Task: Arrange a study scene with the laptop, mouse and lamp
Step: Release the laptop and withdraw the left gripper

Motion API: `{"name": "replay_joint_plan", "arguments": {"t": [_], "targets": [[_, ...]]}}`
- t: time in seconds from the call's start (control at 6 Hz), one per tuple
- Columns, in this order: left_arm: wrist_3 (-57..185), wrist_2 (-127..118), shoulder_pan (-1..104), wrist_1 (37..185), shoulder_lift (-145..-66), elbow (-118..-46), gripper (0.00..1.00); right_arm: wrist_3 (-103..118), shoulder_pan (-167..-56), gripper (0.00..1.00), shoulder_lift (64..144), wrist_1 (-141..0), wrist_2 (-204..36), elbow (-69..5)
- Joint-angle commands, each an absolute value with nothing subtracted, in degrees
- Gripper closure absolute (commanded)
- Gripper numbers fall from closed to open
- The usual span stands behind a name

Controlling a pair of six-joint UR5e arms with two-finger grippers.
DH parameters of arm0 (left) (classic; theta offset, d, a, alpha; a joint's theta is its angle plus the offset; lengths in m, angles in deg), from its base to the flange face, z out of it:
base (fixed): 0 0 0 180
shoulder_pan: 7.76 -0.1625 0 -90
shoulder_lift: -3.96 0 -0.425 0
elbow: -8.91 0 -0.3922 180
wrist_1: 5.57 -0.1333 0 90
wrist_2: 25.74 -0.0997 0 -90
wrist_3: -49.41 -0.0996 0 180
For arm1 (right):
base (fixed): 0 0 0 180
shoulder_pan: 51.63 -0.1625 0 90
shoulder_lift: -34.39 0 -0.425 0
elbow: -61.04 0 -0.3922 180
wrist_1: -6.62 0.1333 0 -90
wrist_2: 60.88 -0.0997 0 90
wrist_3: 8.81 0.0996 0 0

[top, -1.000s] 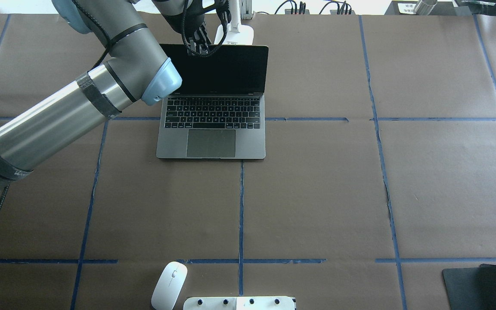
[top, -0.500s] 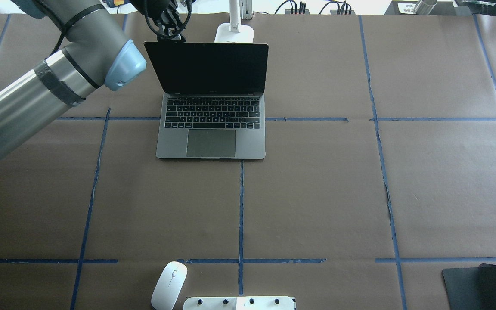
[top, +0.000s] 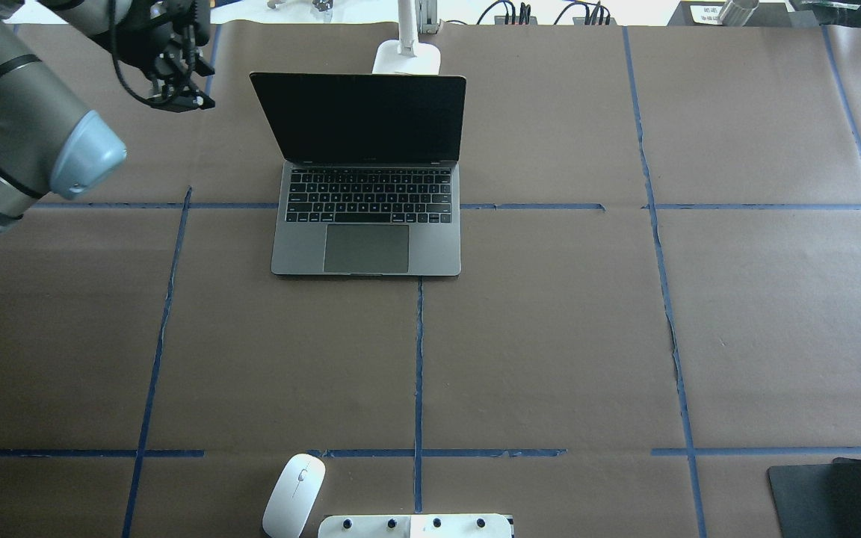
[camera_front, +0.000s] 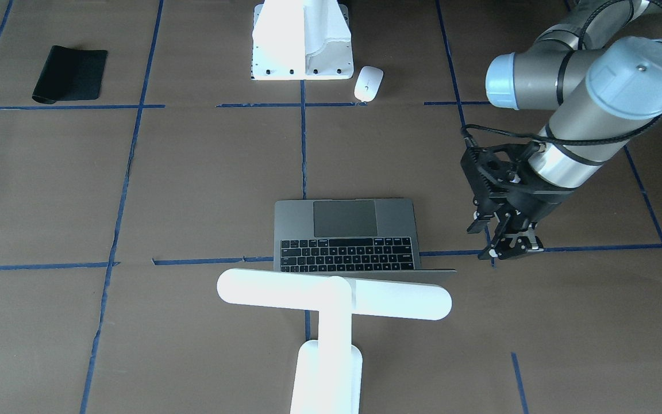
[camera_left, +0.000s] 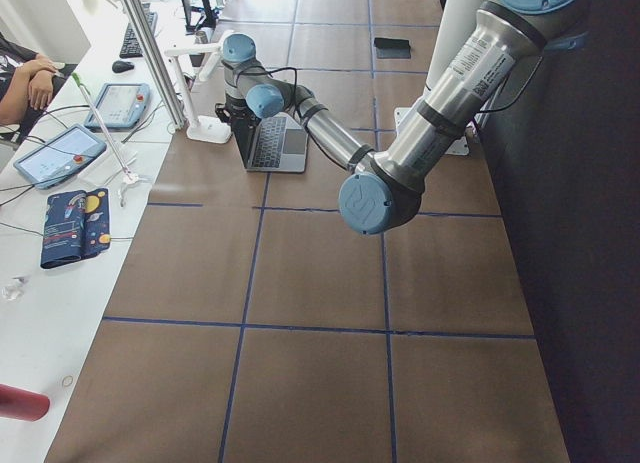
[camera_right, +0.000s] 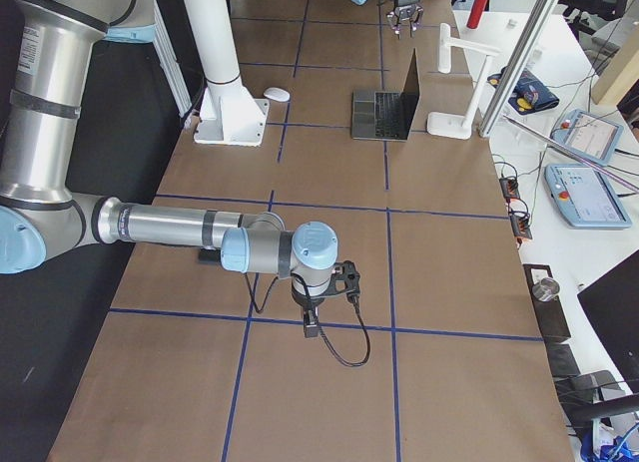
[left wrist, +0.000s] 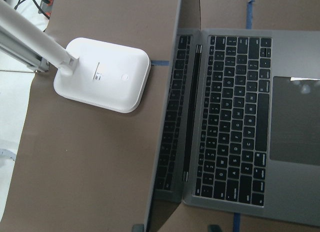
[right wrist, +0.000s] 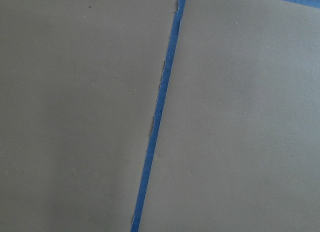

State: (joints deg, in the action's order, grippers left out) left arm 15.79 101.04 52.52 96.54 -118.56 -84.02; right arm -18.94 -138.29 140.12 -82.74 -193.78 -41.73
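Laptop (top: 367, 224) standing open near tabletop's far edge, lamp (top: 406, 57) just behind; mouse (top: 294, 495) at near edge. Left hand (top: 180, 99) spread, empty, beside lid's left corner. Right hand (camera_right: 312, 328): open, empty.

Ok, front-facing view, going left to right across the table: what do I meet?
In order: black mouse pad → white pedestal → mouse → left gripper. The laptop and lamp overlap the pedestal and mouse sideways, so they are left out.
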Motion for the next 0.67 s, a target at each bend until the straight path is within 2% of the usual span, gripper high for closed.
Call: {"name": "replay_joint_plan", "arguments": {"t": [0.0,0.17,0.33,0.5], "targets": [[13.5,108.2,57.9,87.1,-112.3,-88.5,0.48,-19.0,-138.3,0.00,140.1,-82.7,-193.8,-41.8],[14.2,109.2,59.2,74.1,-111.9,-91.7,0.07,-19.1,-138.3,0.00,140.2,-82.7,-193.8,-41.9],[17.7,109.3,60.9,66.5,-110.9,-92.5,0.00,-19.1,-138.3,0.00,140.2,-82.7,-193.8,-41.9],[22.7,109.2,61.8,65.8,-108.0,-93.0,0.00,-19.1,-138.3,0.00,140.2,-82.7,-193.8,-41.9]]}}
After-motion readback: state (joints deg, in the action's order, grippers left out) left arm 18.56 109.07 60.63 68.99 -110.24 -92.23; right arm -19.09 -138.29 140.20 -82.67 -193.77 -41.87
